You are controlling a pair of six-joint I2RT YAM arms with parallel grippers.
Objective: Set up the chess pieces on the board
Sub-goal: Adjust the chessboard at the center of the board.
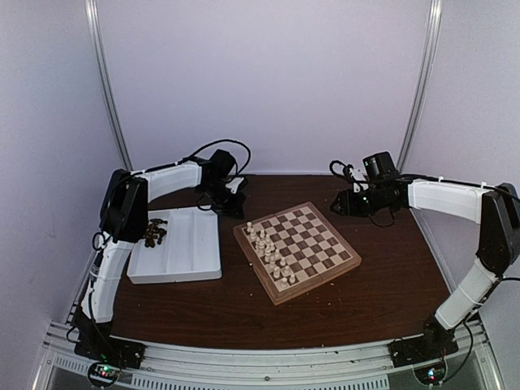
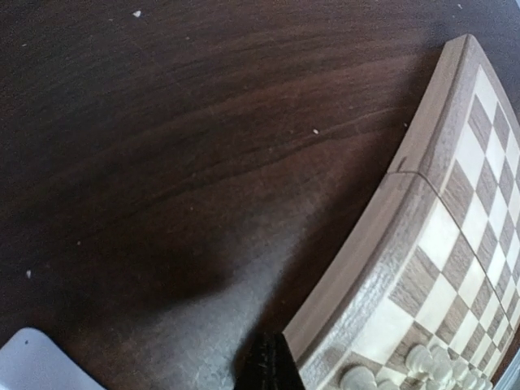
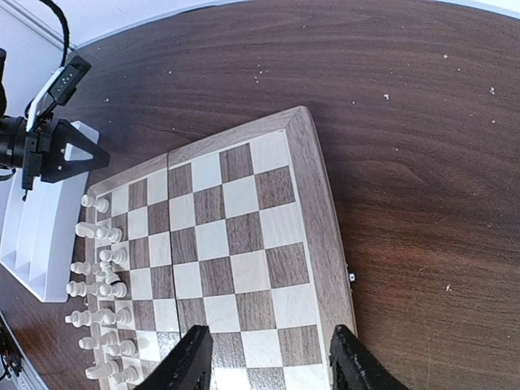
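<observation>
Right gripper [image 3: 272, 370] stands with its jaws parted and empty at the bottom edge of its wrist view, above the square checkered wooden chessboard [image 3: 244, 236]. Left gripper [image 1: 236, 207] is pinched closed just off the board's upper-left edge. Cream-white chess pieces [image 1: 268, 253] crowd the board's left side; dark brown pieces [image 1: 154, 234] sit in the white plastic tray [image 1: 191, 256] at centre-left. Dark wooden table [image 1: 382, 292], pale walls [image 1: 268, 81].

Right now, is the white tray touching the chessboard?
Apart. The top view shows a strip of dark table between the white tray and the chessboard. The left wrist view shows the same gap.
</observation>
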